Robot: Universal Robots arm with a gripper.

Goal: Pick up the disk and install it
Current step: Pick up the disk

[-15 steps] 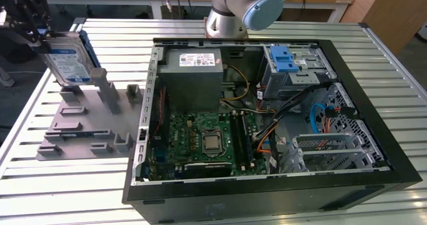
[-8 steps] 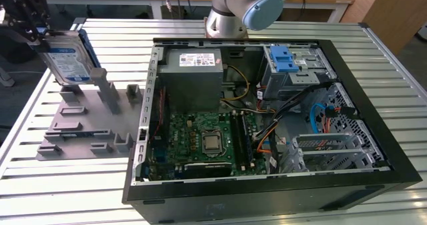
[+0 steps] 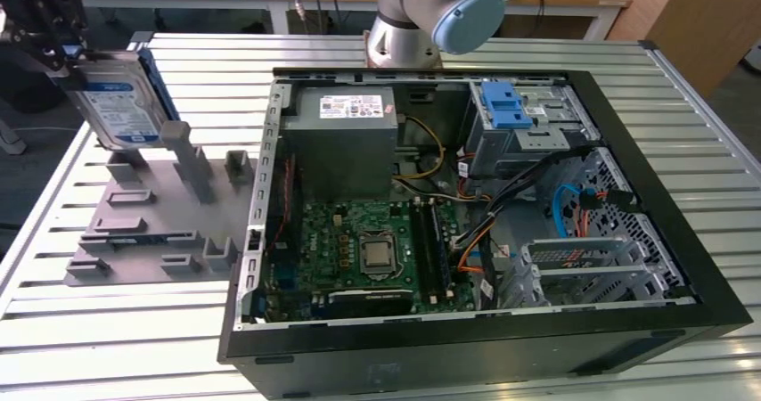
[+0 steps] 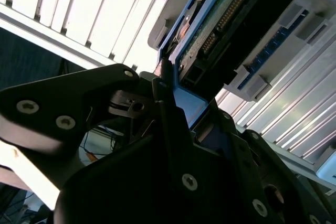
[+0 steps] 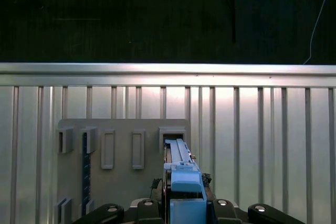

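Note:
The disk [image 3: 119, 105], a silver drive with a blue-and-white label and a blue carrier frame, hangs upright at the exterior view's far left. My gripper [image 3: 69, 61] is shut on its upper end. The disk sits over the far end of a grey slotted holder [image 3: 155, 232]; whether its lower edge still touches the holder I cannot tell. In the second wrist view the dark fingers [image 4: 167, 103] clamp the disk's blue-edged end [image 4: 210, 30]. In the first wrist view the disk's blue edge [image 5: 184, 174] runs out from my gripper [image 5: 185, 205] towards a holder slot [image 5: 172, 132].
An open black computer case [image 3: 666, 267] lies on the slatted metal table [image 3: 107, 347], right of the holder. Inside are a grey power supply [image 3: 345, 147], a green motherboard [image 3: 369, 249] and a drive bay with blue parts [image 3: 514, 116]. The arm's base [image 3: 411, 36] stands behind the case.

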